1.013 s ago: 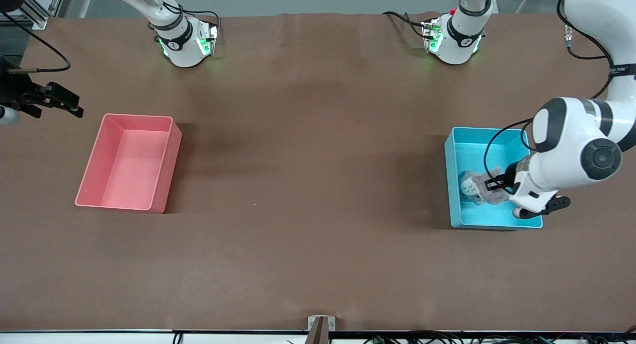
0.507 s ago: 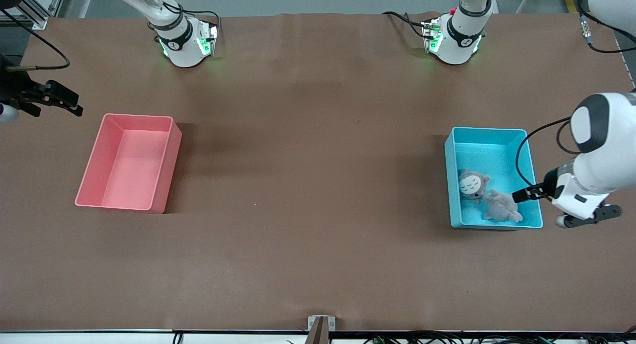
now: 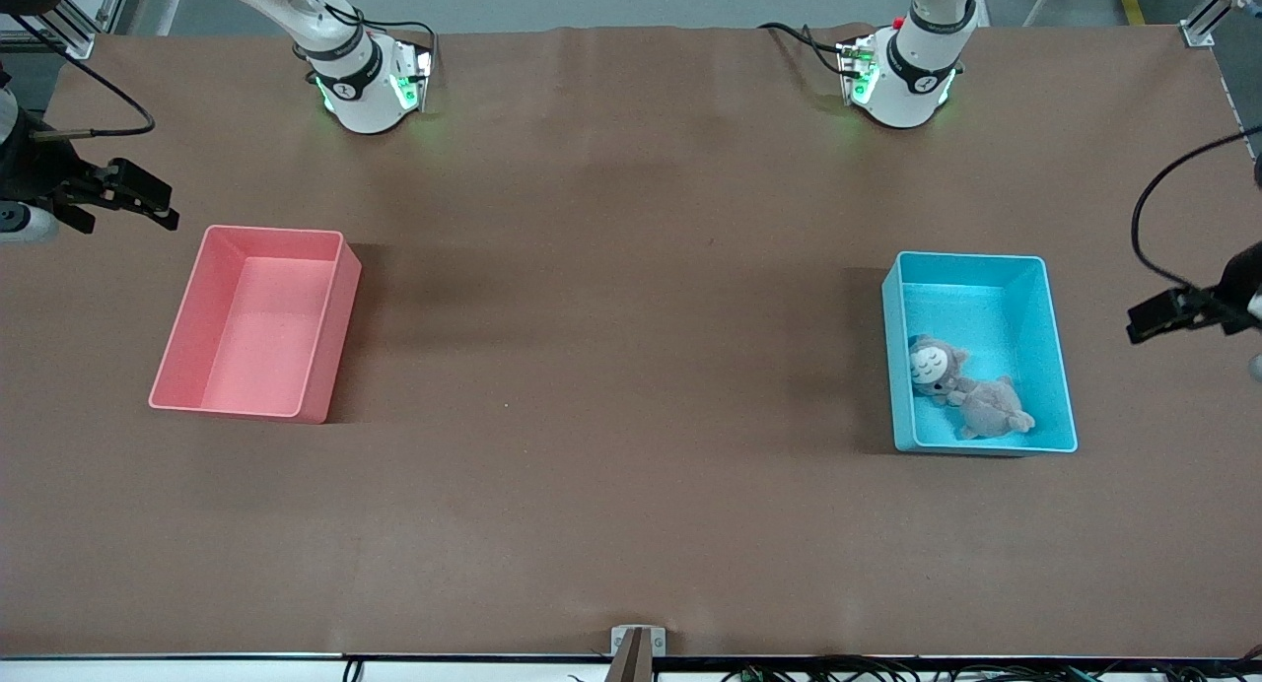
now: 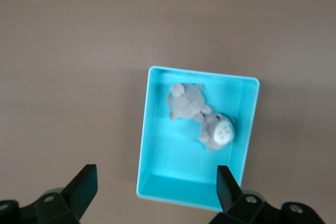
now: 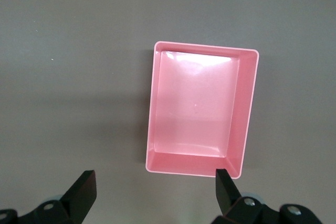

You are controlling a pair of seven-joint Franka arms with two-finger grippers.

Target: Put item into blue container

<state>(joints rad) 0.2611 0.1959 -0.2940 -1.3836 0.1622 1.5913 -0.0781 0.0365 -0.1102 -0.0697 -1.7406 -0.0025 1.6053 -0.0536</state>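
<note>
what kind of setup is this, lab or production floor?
Most likely a robotics lab bench: two arm bases bolted along one edge of a brown-covered table, and only staged props on it, a pink bin and a blue container holding a plush toy.

Blue container [image 3: 1045,357]: light cyan. Plush toy [image 3: 961,386]: grey, pale face. Bin [image 3: 335,337]: pink. Table [image 3: 611,367]: brown. Left gripper [image 3: 1163,312], right gripper [image 3: 138,199]: black fingers.

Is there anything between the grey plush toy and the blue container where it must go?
Nothing visible: the grey plush toy already lies inside the blue container, in the part nearer the front camera. The left gripper, jaws open, is high above the table, looking down on the container; the right gripper waits by the pink bin.
</note>
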